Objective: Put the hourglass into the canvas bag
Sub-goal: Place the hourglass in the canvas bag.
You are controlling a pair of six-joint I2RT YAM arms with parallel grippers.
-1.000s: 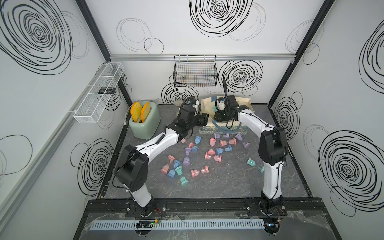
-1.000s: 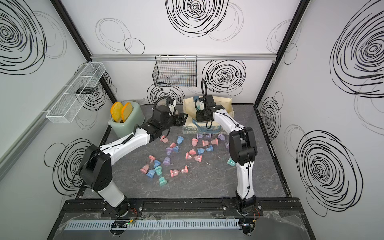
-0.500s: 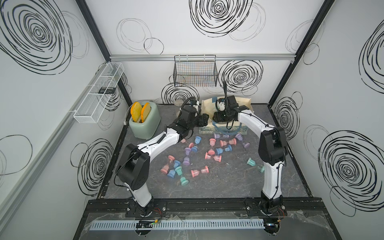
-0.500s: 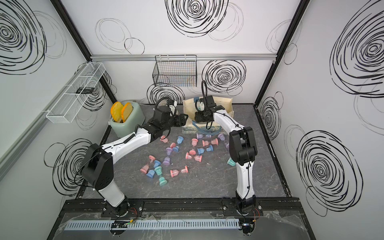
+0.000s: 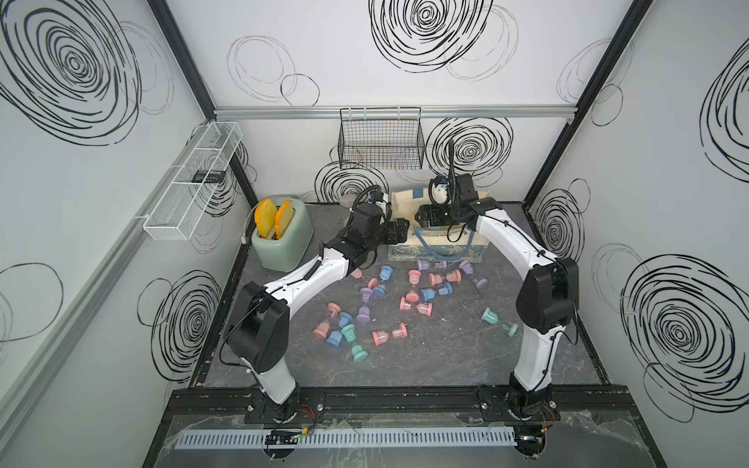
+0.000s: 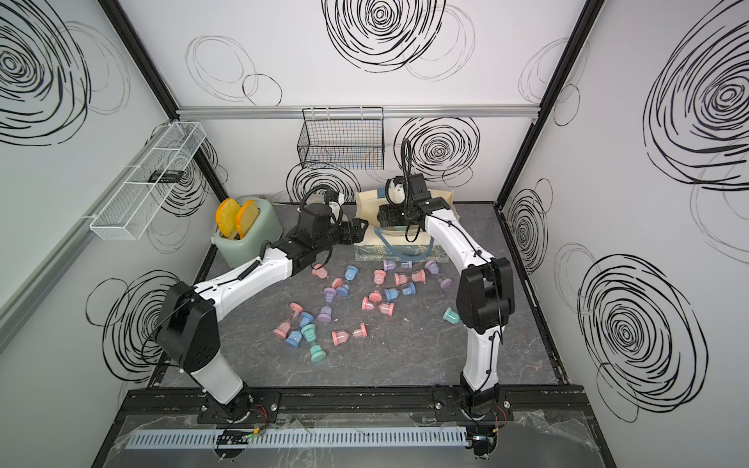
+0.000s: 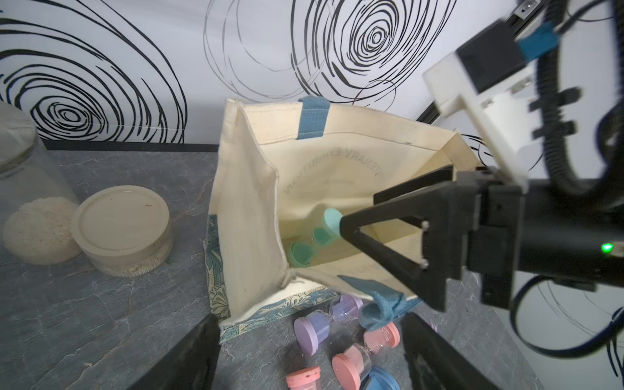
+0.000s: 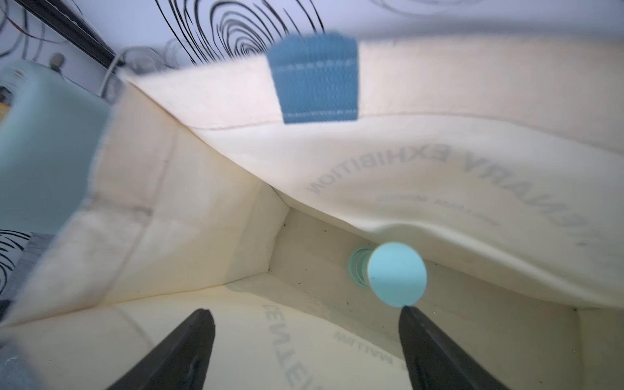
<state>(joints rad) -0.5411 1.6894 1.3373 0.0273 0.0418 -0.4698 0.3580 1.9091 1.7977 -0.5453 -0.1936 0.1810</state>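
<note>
The cream canvas bag (image 5: 405, 202) (image 6: 367, 206) with blue strap handles stands open at the back of the table. Inside it a teal hourglass (image 7: 317, 236) (image 8: 396, 278) leans tilted against the bag's wall. My right gripper (image 5: 423, 212) (image 8: 304, 312) hangs open over the bag's mouth. Nothing is between its jaws, and the hourglass's upper cap sits close to one fingertip. My left gripper (image 5: 399, 231) (image 7: 309, 319) is open beside the bag's front left corner. It holds nothing.
Several pink, purple, blue and teal hourglasses (image 5: 421, 291) lie scattered in front of the bag. A green toaster (image 5: 283, 239) stands at the back left. Left of the bag sit a glass jar and its wooden-lidded cap (image 7: 121, 226). A black wire basket (image 5: 381, 142) hangs on the back wall.
My right gripper's jaws have spread apart, and the teal hourglass now lies free in the bag. The left jaws have opened wider. My right arm has risen and moved back to the right; the left has barely shifted.
</note>
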